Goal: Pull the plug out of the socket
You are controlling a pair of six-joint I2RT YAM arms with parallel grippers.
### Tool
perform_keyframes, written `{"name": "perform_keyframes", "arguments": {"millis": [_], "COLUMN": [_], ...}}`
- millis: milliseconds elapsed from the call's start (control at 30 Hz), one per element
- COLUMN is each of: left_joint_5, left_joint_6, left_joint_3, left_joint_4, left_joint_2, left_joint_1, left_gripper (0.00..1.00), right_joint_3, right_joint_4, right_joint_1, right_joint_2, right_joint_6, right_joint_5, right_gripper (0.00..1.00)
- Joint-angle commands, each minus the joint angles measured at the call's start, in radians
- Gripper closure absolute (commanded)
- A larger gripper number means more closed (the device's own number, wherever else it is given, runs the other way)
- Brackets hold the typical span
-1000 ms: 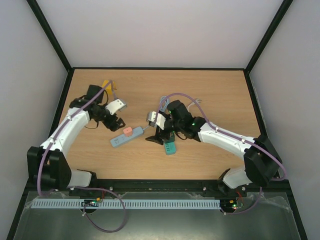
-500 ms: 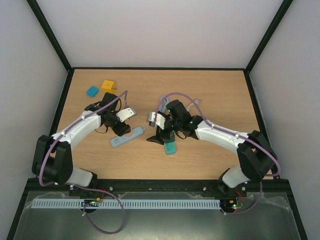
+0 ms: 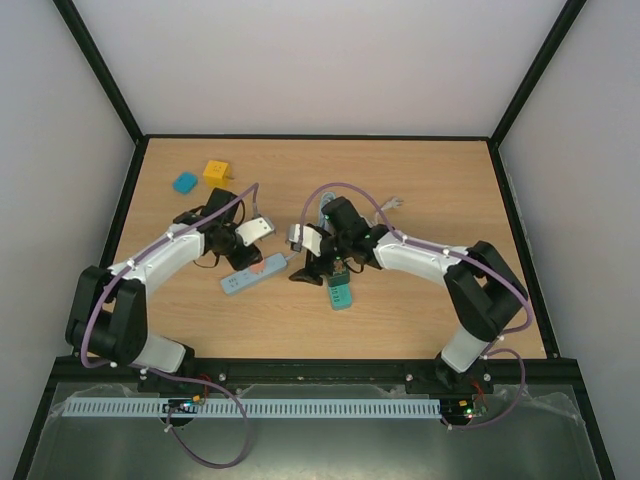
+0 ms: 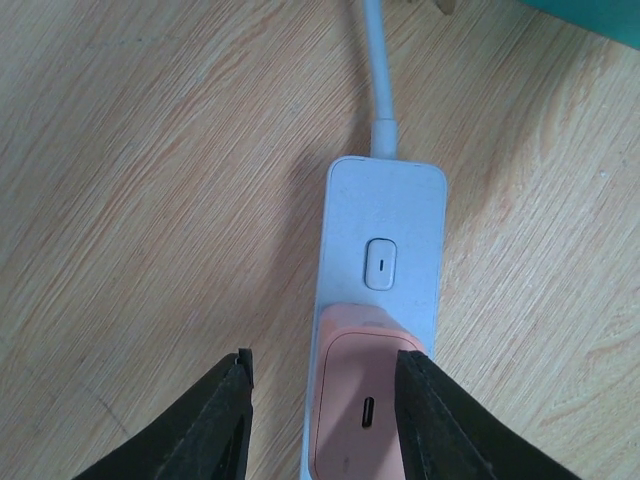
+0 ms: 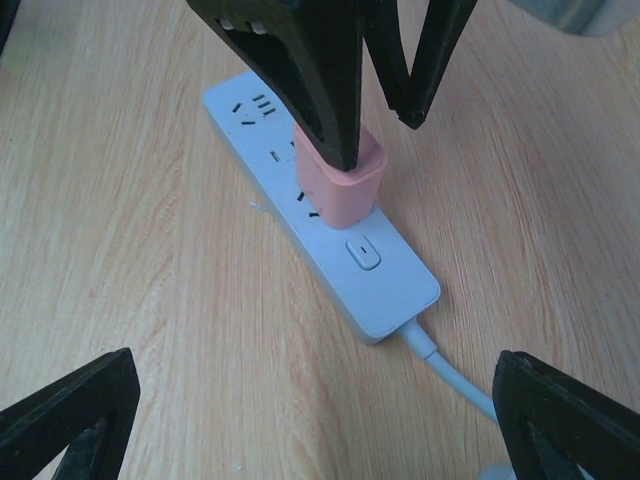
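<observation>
A pink plug (image 4: 365, 410) sits in a light-blue power strip (image 4: 385, 240) on the wooden table. My left gripper (image 4: 325, 365) is open and straddles the plug: its right finger (image 4: 450, 420) is at the plug's edge, its left finger (image 4: 210, 420) is apart from it. In the top view the left gripper (image 3: 250, 258) hides the plug above the strip (image 3: 240, 280). My right gripper (image 3: 312, 275) is wide open and empty near the strip's cable end. Its wrist view shows the plug (image 5: 340, 180), the strip (image 5: 390, 280) and the left gripper's fingers (image 5: 310, 60).
The strip's white cable (image 5: 440, 365) runs toward the right gripper. A teal object (image 3: 340, 293) lies just under the right wrist. A yellow block (image 3: 214, 171) and a blue block (image 3: 185, 182) lie at the back left.
My left gripper has moved from the back left down over the pink plug, uncovering the two blocks. The right arm has shifted slightly left toward the strip's cable end.
</observation>
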Motion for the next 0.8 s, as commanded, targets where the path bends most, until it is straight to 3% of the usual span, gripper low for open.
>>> {"name": "perform_keyframes", "arguments": {"millis": [0,267,533,767], "left_joint_5": [0.018,0.086,0.072,0.179], "left_joint_6": [0.036,0.061,0.090,0.109], "left_joint_3": [-0.043,-0.039,-0.066,-0.042], "left_joint_4": [-0.027,-0.049,-0.046,-0.078], "left_joint_2": [-0.006,-0.014,-0.015,-0.032], "left_joint_1": [-0.002,0.006,0.046,0.088], "left_gripper": [0.58,0.50,0.51,0.43], "right_joint_3": [0.058,0.083,0.090,0.104], "right_joint_4": [0.029,0.029,0.033,0.034], "right_joint_1": [-0.005,-0.005,-0.005,-0.005], "right_joint_2": [0.060,0.099,0.123,0.142], "right_joint_6": [-0.036,-0.041,-0.048,-0.044], "right_joint_5": [-0.022,-0.036,-0.039,-0.053], "right_gripper": [0.06,0.08,0.09,0.10]}}
